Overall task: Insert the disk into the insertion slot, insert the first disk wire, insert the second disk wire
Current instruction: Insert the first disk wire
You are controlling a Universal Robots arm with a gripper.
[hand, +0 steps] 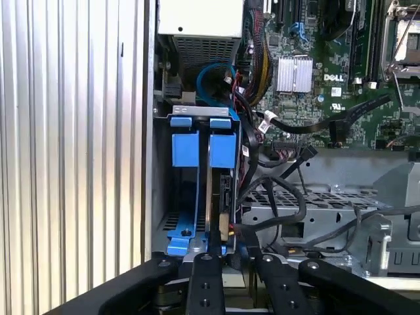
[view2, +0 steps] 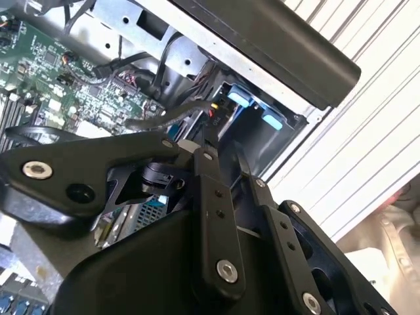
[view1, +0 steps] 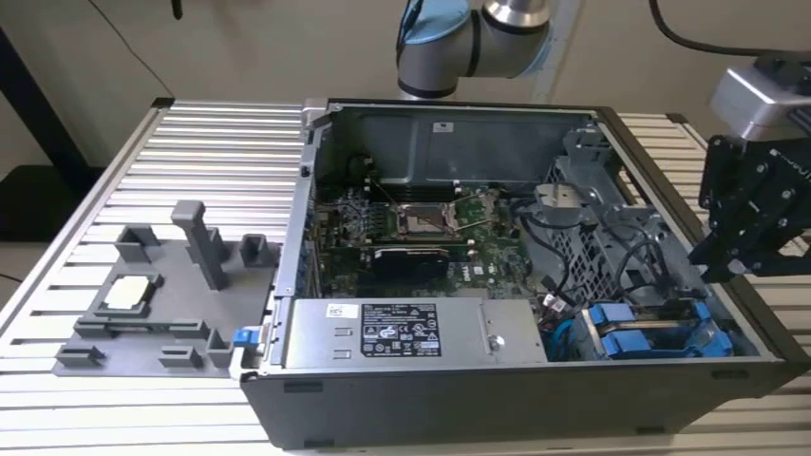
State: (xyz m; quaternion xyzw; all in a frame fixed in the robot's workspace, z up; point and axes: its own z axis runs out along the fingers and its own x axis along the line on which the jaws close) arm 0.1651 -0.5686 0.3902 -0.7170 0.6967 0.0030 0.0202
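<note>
The disk [hand: 220, 197] stands on edge in its blue carrier [hand: 223, 151] inside the insertion slot [hand: 161, 197] of the grey drive cage, beside a second blue carrier [hand: 184, 148]. In the exterior view the blue carriers [view1: 644, 334] sit at the case's near corner, toward the exterior view's right. My gripper [hand: 231, 256] hovers just over the disk's end, its black fingers [hand: 203, 282] a little apart with nothing visibly between them. From outside, the gripper [view1: 716, 261] hangs above the case's wall on the exterior view's right. Loose black wires [hand: 275, 190] lie beside the cage, one with a red-black plug [view2: 215, 110] close to my fingertips [view2: 209, 154].
The open computer case [view1: 507, 399] lies on a slatted metal table [view1: 190, 142]. A grey power-supply box [view1: 399, 332] sits next to the cage, with the green motherboard [view1: 419, 228] behind. A grey fixture [view1: 165, 304] with small parts stands to the exterior view's left.
</note>
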